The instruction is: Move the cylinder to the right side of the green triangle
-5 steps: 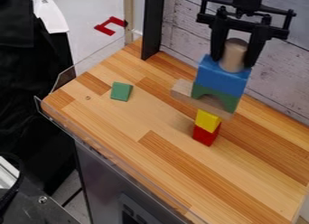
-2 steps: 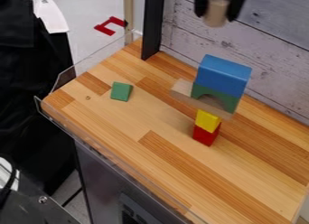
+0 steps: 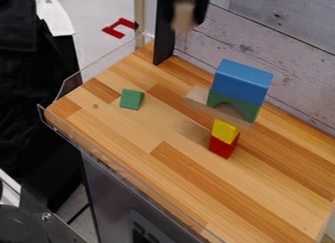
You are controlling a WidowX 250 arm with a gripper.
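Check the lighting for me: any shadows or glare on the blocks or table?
Camera view: soft, fairly even light; a faint shadow on the tabletop, picture-left of the yellow block and red block; a paler top on the blue block, no harsh glare.

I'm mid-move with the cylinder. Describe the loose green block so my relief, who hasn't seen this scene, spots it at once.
Find the wooden counter, then the black upright post at its back edge. Nearer the camera and slightly left of the post's foot lies the small green block. It sits alone on the wood, whereas the green arch is stacked under a blue block.
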